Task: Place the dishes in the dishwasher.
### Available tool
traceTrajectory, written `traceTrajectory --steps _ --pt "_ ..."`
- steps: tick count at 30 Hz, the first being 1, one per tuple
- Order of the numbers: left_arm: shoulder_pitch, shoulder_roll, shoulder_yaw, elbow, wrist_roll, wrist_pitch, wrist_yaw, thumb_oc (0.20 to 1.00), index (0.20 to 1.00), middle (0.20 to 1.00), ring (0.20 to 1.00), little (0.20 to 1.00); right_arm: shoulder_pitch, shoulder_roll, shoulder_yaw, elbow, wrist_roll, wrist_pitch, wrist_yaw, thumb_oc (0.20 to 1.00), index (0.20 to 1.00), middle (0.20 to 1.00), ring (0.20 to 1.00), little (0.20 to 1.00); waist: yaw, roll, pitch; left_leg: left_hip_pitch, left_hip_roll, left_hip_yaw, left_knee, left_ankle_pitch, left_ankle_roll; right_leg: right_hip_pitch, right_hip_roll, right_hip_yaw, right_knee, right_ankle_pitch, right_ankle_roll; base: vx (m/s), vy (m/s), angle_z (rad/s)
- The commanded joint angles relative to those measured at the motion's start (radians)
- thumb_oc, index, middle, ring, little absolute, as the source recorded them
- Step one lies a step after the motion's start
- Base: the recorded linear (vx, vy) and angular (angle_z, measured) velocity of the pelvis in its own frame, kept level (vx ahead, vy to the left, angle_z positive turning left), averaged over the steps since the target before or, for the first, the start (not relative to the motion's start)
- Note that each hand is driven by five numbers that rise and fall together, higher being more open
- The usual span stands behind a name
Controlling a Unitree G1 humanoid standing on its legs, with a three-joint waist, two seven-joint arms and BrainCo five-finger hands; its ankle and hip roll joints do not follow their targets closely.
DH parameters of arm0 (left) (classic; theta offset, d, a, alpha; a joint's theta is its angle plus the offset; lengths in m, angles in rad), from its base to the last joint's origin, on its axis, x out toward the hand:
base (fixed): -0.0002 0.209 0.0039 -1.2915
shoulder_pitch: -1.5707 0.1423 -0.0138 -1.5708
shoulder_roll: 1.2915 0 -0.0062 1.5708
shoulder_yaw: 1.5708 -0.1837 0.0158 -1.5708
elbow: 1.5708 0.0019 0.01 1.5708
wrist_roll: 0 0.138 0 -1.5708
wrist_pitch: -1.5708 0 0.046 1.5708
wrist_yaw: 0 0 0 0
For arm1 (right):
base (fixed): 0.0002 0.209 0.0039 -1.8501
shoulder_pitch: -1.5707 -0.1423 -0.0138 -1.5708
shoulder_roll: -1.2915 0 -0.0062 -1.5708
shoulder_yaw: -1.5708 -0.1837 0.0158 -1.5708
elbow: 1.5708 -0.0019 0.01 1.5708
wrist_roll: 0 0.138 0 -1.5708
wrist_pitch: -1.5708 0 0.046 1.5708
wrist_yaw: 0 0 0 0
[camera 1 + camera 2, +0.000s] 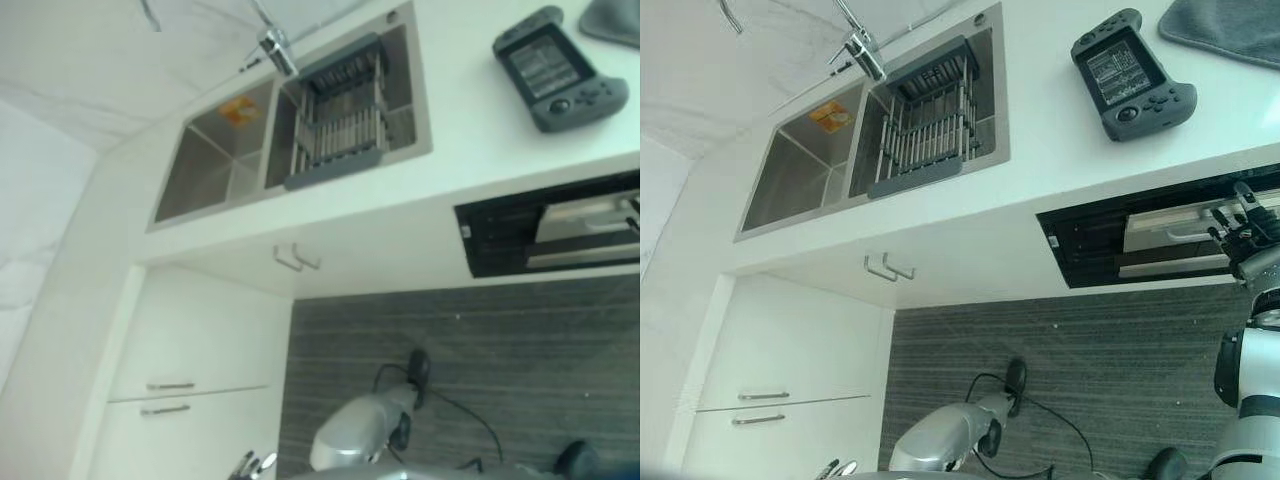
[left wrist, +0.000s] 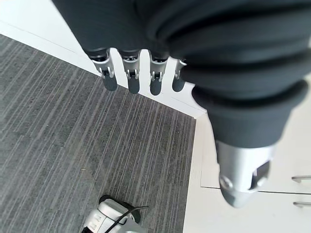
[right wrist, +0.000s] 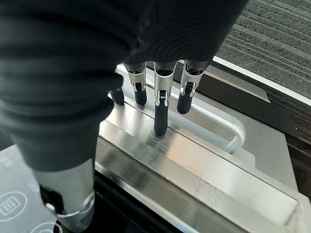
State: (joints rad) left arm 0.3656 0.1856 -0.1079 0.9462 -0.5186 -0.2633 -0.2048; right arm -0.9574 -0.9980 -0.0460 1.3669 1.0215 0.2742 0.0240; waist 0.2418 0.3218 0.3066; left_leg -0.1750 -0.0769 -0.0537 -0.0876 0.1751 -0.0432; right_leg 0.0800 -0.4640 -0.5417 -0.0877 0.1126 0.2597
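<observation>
Head views first: the dishwasher [image 1: 1140, 235] sits in the counter front, below the countertop and off to the right of the sink [image 1: 880, 130]. A rack [image 1: 928, 125] sits in the sink's right basin, and a black controller [image 1: 1130, 75] lies on the counter right of the sink. The right hand [image 1: 1245, 235] is at the dishwasher's right end.

Left wrist view: left hand [image 2: 141, 73] hangs loose over grey carpet [image 2: 73, 145], holding nothing.

Right wrist view: right hand's fingers [image 3: 160, 111] are straight, one tip touching the dishwasher's steel panel beside its handle [image 3: 214, 116], gripping nothing.
</observation>
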Motion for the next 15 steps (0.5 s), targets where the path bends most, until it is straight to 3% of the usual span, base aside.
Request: traceTrajectory --steps 1,5,10,15 --pt "-0.072 0.106 -0.042 -0.029 0.03 -0.001 -0.012 1.0 1.0 1.0 1.0 1.0 -0.291 -0.007 0.074 -0.155 0.025 -0.07 0.11 1.0 1.0 1.0 1.0 1.0 0.146 0.02 -0.014 -0.01 -0.003 -0.039 0.0 -0.014 -0.052 -0.092 -0.041 0.052 0.167 -0.012 -0.037 0.0 -0.025 0.05" --pt "-0.069 0.122 -0.041 -0.053 0.023 0.009 -0.018 1.0 1.0 1.0 1.0 1.0 -0.255 -0.008 0.059 -0.158 0.041 -0.066 0.14 1.0 1.0 1.0 1.0 1.0 0.141 0.006 -0.008 -0.007 0.005 -0.035 0.0 -0.017 -0.053 -0.096 -0.035 0.056 0.169 -0.01 -0.036 -0.01 -0.043 0.02" --pt "-0.078 0.146 -0.023 -0.067 0.029 -0.005 -0.02 1.0 1.0 1.0 1.0 1.0 -0.135 0.047 -0.003 -0.22 0.114 -0.106 0.162 1.0 1.0 1.0 1.0 1.0 0.127 -0.021 0.006 -0.002 0.025 -0.024 0.0 -0.022 -0.056 -0.096 -0.019 0.061 0.16 0.001 -0.035 -0.06 -0.103 0.04" --pt "-0.088 0.17 0.003 -0.106 -0.003 -0.012 0.012 1.0 1.0 1.0 1.0 1.0 0.113 0.213 -0.075 -0.442 0.195 -0.137 0.142 1.0 1.0 1.0 1.0 1.0 0.085 -0.071 0.032 0.009 0.058 0.008 0.0 -0.033 -0.057 -0.097 0.003 0.086 0.143 0.018 -0.035 -0.07 -0.126 -0.06"
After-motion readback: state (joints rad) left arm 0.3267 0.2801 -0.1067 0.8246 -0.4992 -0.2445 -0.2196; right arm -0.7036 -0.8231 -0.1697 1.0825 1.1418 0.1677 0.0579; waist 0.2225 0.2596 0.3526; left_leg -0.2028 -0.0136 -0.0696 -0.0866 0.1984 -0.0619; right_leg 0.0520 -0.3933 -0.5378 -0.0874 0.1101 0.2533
